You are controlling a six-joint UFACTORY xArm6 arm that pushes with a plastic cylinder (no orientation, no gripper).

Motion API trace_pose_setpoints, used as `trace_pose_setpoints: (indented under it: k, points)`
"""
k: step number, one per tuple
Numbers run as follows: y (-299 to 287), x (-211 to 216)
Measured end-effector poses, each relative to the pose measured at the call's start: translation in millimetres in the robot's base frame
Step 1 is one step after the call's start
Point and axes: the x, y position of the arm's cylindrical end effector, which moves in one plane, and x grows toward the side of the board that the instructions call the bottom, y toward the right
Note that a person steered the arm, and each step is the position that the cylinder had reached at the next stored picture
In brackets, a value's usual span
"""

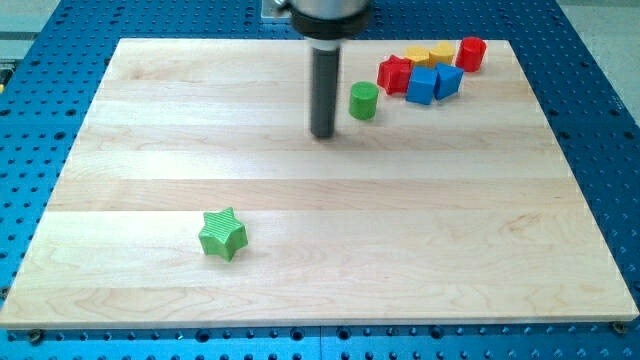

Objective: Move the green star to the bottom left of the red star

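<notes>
Tip (322, 134): lower end of the dark rod, resting on the wooden board (300, 220) in the upper middle of the view. No jaws on it, it is a plain rod and has hold of nothing. It touches no block.
Tip vs blocks: green cylinder (363, 101) sits just beside it, up and to the view's right, with a small gap. Green star is well apart from it, down and to the view's left.
Green star (222, 234): lies alone in the lower left part of the board, flat on the wood, nothing near it.
Red star (394, 74): near the view's top right, at the left end of a tight cluster, well apart from the green star.
Cluster: two blue blocks (433, 83) close together just right of the red star, the left one looks like a cube, the right one is triangular; two yellow blocks (430, 54) behind them, shape unclear; red cylinder (471, 53) at the right end.
Board: pale wood, lies on a blue perforated table (600, 120) that shows on all sides.
Rod mount: grey housing cut off by the view's top edge.
</notes>
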Motion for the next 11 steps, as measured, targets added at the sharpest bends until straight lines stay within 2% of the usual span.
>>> trace_pose_setpoints:
  k: [1,2,3,4,5,7,8,9,10,11]
  points:
    - [50.3,-19.7]
    - [80.9,-6.1]
    - [26.3,123.8]
    - [-1.8,223.7]
    - [-100.0,231.9]
    - [-67.7,116.4]
    - [-96.2,112.0]
    - [-56.9,57.9]
    - [31.0,16.8]
    - [-23.8,43.5]
